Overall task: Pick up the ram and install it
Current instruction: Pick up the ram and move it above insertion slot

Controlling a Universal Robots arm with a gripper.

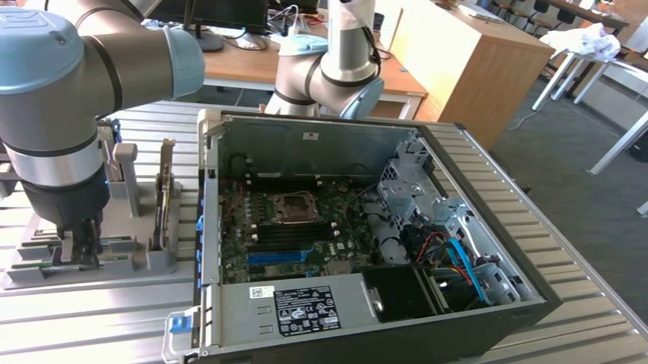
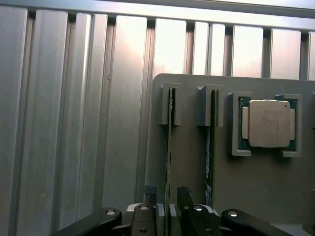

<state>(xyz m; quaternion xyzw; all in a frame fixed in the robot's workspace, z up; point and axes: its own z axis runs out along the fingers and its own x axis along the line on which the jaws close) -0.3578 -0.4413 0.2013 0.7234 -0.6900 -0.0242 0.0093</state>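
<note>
- Ram [image 2: 169,142]: green board edge.
- Second stick [image 2: 208,142]: darker green edge.
- Processor chip [image 2: 268,123]: matt silver lid, green border.
- Holder tray [image 2: 256,191]: plain mid-grey.
- Table [image 2: 74,123]: silver metal, parallel ribbed slats.
- Gripper [image 2: 167,196]: black, silver screw heads.
- Arm [image 1: 61,114]: grey tubes, pale blue joint caps.
- Computer case [image 1: 526,303]: black shell, grey interior.
- Motherboard [image 1: 303,227]: green, one blue slot.
- Power supply [image 1: 303,307]: silver, black-and-white label.
- Cables [image 1: 460,254]: blue.

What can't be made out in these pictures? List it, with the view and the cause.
- The ram, chips and label: wrist view, stick stands edge-on.
- Its end by the gripper: wrist view, cut off by the frame edge.
- Motherboard memory slots, latches: exterior view, too small.
</note>
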